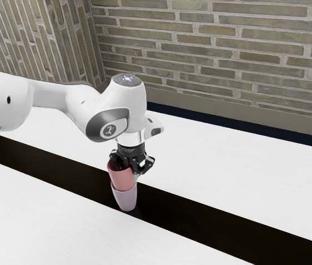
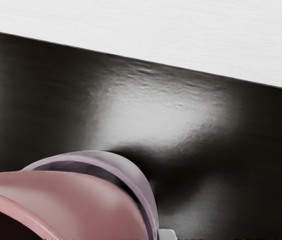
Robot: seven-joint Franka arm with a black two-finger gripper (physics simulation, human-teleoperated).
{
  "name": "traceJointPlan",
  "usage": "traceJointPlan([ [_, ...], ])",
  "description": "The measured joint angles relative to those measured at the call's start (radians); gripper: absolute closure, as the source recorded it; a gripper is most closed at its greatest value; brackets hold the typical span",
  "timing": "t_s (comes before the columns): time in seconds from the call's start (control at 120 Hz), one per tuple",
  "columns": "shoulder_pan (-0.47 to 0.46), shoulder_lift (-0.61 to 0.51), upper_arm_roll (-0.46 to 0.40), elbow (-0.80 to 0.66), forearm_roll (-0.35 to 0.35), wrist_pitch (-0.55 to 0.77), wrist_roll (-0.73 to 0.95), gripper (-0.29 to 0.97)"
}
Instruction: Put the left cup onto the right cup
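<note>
Stacking of two cups, seating stage. The rose cup hangs upright directly beneath my jaws. Its lower part is sunk into the mouth of the pale cup, which stands under it on the dark band of the worktop.

I hold the rose cup at its top edge so that its body stays free to enter the cup below. I hold it upright so that the two line up. In the wrist view the pale cup's rim runs as a ring close around the rose cup's wall, which I read as a centred nest rather than a tilted one.

My jaws stand a narrow gap apart and pinch the rose cup's wall at the rim, seemingly one finger inside the mouth and one outside. They touch nothing else, and the pale cup lies clear below them. Whether the rose cup has bottomed out cannot be told from either view. I judge the placing nearly done, with only the letting-go and a straight lift left. A sideways pull could tip the stack.
</note>
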Motion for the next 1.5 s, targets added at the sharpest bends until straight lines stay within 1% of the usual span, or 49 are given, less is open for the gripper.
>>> traceJointPlan([
  [0.083,-0.001,0.001,0.003,0.000,-0.002,0.001,0.003,0.37],
  [0.175,0.000,0.003,0.008,0.000,-0.003,0.002,0.006,0.24],
  [0.283,0.000,0.004,0.009,0.000,-0.003,0.002,0.009,0.14],
  [0.417,0.000,0.004,0.009,-0.001,-0.004,0.002,0.012,0.08],
  [0.767,0.000,0.001,0.008,0.001,-0.004,-0.004,0.017,0.01],
  [1.208,0.000,-0.046,0.008,0.012,-0.001,-0.039,0.020,0.00],
  [1.5,0.001,-0.097,0.008,0.047,0.006,-0.098,0.026,0.00],
])
